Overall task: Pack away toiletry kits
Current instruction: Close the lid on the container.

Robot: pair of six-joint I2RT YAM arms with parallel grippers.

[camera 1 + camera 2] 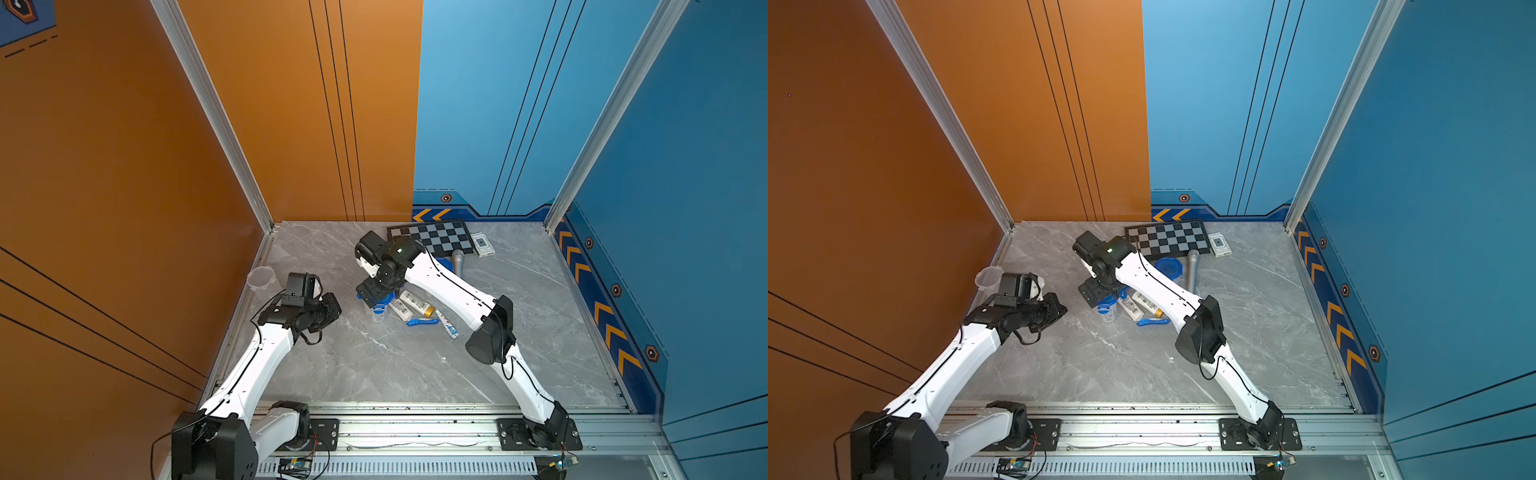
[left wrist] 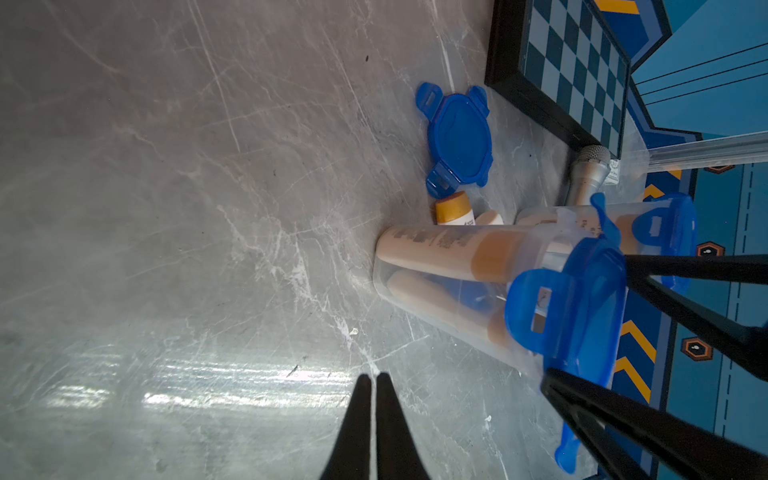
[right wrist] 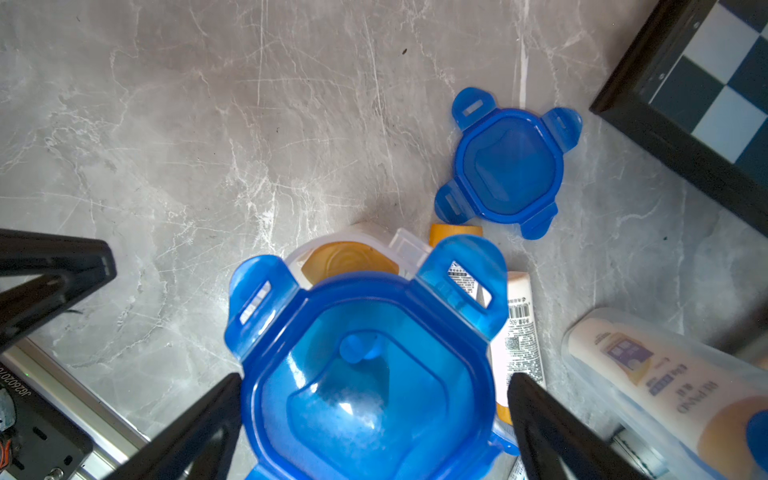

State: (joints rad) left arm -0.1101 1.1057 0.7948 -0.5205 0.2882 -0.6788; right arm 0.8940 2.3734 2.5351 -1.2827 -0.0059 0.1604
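A clear cup (image 1: 379,312) stands mid-table with a white bottle (image 2: 440,245) and other kit pieces inside. A blue four-tab lid (image 3: 365,374) rests askew on its rim, tabs flared out. My right gripper (image 3: 374,380) is open above it, one finger on each side of the lid. My left gripper (image 2: 374,376) is shut on nothing, held well above bare table to the cup's left. Loose white bottles (image 1: 415,301), a blue toothbrush (image 1: 422,321) and a toothpaste tube (image 1: 448,325) lie beside the cup. A second lidded cup (image 2: 665,224) is close behind.
A spare blue lid (image 3: 509,162) lies flat near the chessboard (image 1: 436,237). The silver microphone (image 1: 457,259) and a small card box (image 1: 482,244) lie by the board. An empty clear cup (image 1: 259,277) stands against the orange wall at the left.
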